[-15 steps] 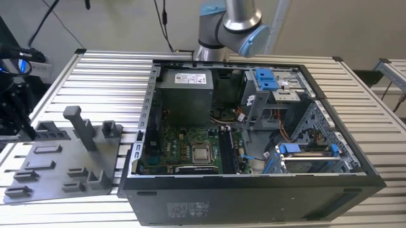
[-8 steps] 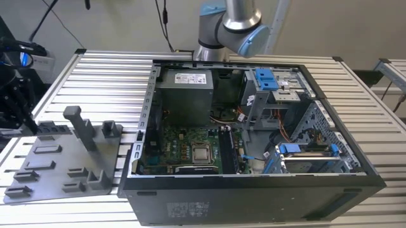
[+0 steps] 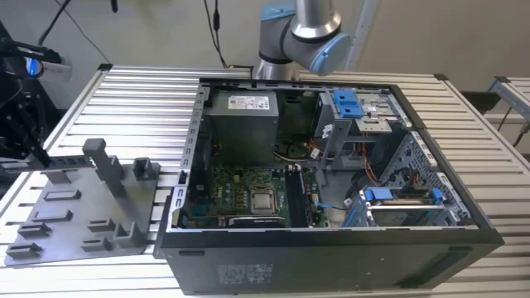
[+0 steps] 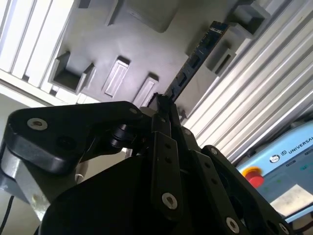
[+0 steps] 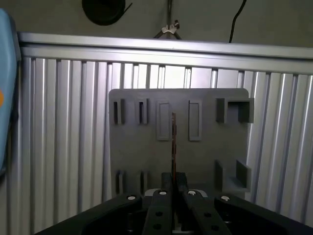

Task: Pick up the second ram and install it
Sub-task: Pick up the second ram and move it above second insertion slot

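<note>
Over the grey tray [image 5: 132, 161]: we find the second ram [image 5: 173, 139] held edge-on.
Grip: fingers [image 5: 167, 188] closed tight on the stick's middle.
Risk: we judge this grip near the middle could let it pivot or slip, spoiling slot alignment.

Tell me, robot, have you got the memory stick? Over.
End effector shut on the second ram. Ram edge-on, pointing toward the grey tray. Nothing seen in the way. Over.
</note>
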Motion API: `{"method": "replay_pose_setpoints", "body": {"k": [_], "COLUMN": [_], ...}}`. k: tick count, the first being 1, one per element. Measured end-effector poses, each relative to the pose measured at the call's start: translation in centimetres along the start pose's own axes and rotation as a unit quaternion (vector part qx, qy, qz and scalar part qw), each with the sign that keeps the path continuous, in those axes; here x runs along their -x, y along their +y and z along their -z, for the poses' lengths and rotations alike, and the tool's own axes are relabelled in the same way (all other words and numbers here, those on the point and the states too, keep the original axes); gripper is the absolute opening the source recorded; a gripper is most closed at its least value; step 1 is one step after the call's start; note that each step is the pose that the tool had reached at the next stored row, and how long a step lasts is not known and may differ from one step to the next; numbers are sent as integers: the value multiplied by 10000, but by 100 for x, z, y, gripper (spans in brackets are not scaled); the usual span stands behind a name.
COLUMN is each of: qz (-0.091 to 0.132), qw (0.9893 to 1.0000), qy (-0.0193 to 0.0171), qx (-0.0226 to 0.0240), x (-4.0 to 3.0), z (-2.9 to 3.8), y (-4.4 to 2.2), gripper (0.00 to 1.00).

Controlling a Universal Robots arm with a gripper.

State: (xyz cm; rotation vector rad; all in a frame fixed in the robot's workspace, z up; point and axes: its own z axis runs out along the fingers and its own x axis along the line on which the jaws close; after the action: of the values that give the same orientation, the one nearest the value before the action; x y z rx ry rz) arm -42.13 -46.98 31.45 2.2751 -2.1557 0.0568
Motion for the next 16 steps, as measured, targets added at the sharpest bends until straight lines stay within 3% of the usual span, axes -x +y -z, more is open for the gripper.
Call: {"method": "replay_pose_setpoints", "body": {"k": [8, 16], "qz": [119, 153], "qw": [9999, 9999], "qy": [-2, -2], "qx": [-6, -22], "x": [52, 56], "z": [94, 240], "y": [-4, -8], "gripper": [14, 14]}}
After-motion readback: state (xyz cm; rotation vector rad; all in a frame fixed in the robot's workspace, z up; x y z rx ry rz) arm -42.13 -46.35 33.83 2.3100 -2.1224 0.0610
